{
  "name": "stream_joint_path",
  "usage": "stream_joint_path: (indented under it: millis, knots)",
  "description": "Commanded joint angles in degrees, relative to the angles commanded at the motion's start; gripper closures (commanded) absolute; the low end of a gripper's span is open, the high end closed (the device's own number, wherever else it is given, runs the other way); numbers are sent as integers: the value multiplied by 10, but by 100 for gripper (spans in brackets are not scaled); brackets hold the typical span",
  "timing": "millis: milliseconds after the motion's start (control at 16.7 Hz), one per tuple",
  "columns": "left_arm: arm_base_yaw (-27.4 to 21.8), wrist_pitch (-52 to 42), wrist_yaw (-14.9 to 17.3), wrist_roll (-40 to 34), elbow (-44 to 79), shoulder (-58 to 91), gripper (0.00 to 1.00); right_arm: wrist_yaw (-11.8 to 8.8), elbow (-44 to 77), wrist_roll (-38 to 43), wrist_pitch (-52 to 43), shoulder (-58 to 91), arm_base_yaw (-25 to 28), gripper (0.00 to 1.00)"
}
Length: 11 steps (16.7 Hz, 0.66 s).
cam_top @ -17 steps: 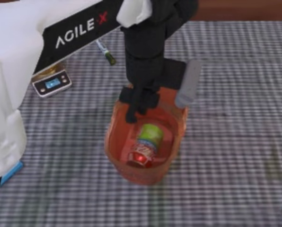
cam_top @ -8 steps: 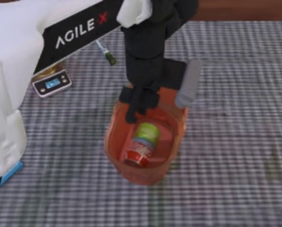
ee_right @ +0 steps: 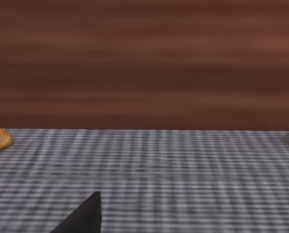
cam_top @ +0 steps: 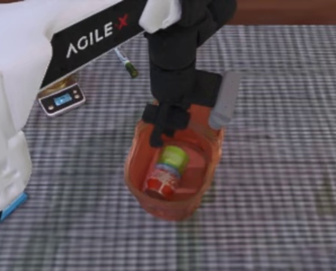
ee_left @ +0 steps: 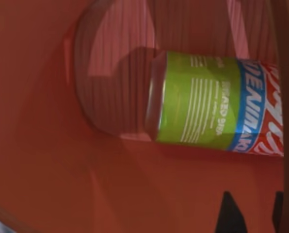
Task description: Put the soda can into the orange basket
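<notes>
The soda can (cam_top: 166,169) lies on its side on the ribbed floor of the orange basket (cam_top: 135,148), red end toward the near rim, green end toward the arm. Just above it hangs the left end effector (cam_top: 167,131), fingers spread and empty. Farther back on the checked desk (cam_top: 281,169) sit a scale (cam_top: 61,99) and a marker (cam_top: 126,62). The right end effector shows only a dark fingertip in its wrist view; its state cannot be told.

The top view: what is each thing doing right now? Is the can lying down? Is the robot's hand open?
Soda can: lying on its side inside the basket, not held.
Orange basket: upright on the table, holding the can.
Left end effector: open, above the basket's far end, holding nothing.
Scale: flat on the table at the left, display on.
Pen: lying flat on the table.
Right end effector: parked over bare cloth, only a dark tip visible.
</notes>
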Motion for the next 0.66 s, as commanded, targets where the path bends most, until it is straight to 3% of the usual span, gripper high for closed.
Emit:
stream_joint_path:
  millis: [240,660]
  knots:
    - [3,-10,1,4,10,1,100,0,0,0,0,0,0,0]
    - [32,-111,0,21,102,-7,100,0,0,0,0,0,0,0]
